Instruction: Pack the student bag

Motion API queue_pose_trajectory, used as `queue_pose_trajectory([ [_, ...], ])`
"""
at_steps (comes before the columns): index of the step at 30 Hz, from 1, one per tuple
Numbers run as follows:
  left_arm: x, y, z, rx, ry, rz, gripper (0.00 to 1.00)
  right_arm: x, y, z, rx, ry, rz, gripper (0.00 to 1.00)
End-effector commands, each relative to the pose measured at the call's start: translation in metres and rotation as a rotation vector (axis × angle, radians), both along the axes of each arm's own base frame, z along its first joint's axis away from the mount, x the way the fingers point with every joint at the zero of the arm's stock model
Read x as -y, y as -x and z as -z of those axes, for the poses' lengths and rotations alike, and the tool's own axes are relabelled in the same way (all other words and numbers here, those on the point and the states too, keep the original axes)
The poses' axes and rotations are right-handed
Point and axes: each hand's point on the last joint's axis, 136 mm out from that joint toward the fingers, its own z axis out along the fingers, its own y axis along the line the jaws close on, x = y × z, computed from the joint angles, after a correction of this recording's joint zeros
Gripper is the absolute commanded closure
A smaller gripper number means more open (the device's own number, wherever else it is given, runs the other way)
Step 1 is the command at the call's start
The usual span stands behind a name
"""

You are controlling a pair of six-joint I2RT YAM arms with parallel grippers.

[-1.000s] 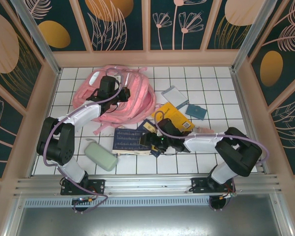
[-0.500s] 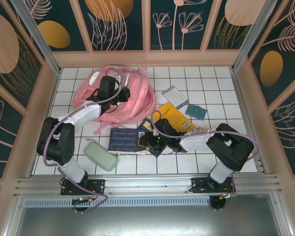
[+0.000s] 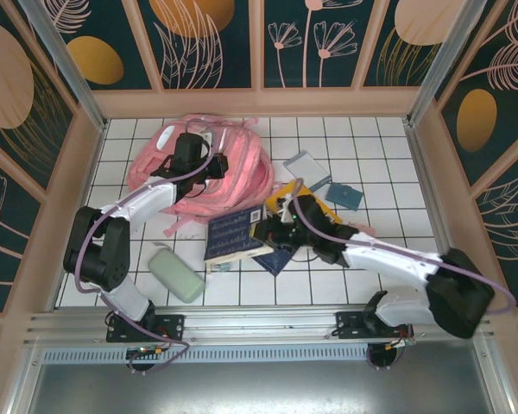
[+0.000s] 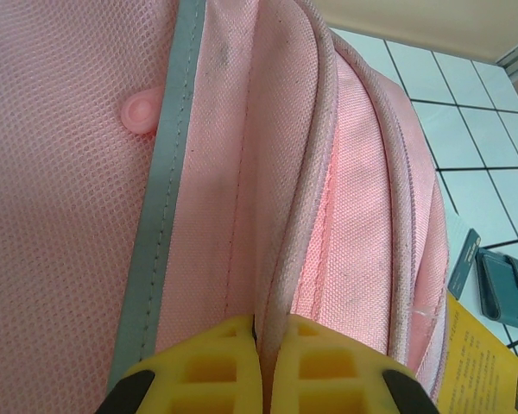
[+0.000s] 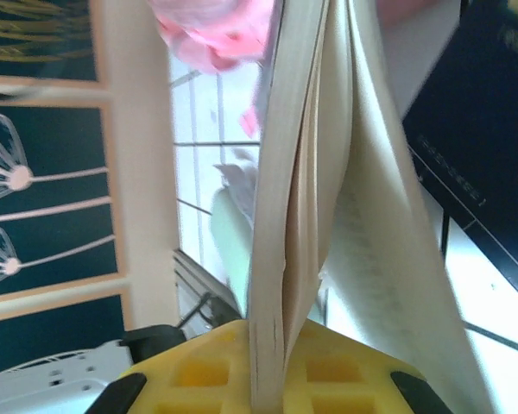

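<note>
Now tilted up off the middle of the tabletop [image 3: 388,285], dark blue rectangular book [image 3: 233,235] pinched by right gripper [image 3: 272,231]; left gripper [image 3: 214,164] unmoved, clenched on pink fabric backpack [image 3: 246,172].

Looking down from high above the near edge of the tiled table [image 3: 388,138], facing the far wall, taking in the whole top with the student bag [image 3: 203,172] at far left. Riding on the left wrist, pressing very close against the student bag, facing along its pink fabric toward a yellow book [image 4: 488,362] and a teal wallet [image 4: 509,289] lying to its right, both also appearing from overhead. Riding on the right wrist, staring from very near along the pages of an open book [image 5: 293,172], with the student bag blurred beyond and a green case [image 5: 229,233] on the bag's near side, all three shared with the overhead view.
</note>
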Motion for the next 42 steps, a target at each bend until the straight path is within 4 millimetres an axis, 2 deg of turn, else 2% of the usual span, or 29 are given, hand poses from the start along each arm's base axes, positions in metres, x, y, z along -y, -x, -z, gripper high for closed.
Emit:
queue_pose_trajectory([
  [1,-0.001,-0.007,-0.064,0.145,0.03,0.01,1.0,0.032,-0.008,-0.034,0.083,0.029,0.071,0.88],
  [6,0.002,-0.007,-0.093,0.166,0.061,0.033,1.0,0.068,-0.017,-0.075,0.163,0.005,0.142,0.87],
  [15,0.005,0.002,-0.133,0.169,0.106,0.086,1.0,0.089,-0.049,-0.152,0.315,-0.033,0.175,0.86],
  [22,0.002,0.017,-0.162,0.185,0.181,0.152,1.0,0.094,-0.079,-0.186,0.388,-0.066,0.167,0.85],
  [26,0.002,0.029,-0.179,0.196,0.235,0.196,1.0,0.097,-0.096,-0.187,0.403,-0.057,0.176,0.85],
  [33,0.003,0.043,-0.207,0.234,0.293,0.251,1.0,0.082,-0.119,-0.169,0.388,-0.087,0.146,0.85],
  [38,0.007,0.052,-0.22,0.246,0.327,0.295,1.0,0.061,-0.14,-0.167,0.364,-0.153,0.121,0.85],
  [42,0.004,0.054,-0.225,0.258,0.351,0.296,1.0,0.028,-0.156,-0.157,0.317,-0.175,0.095,0.85],
])
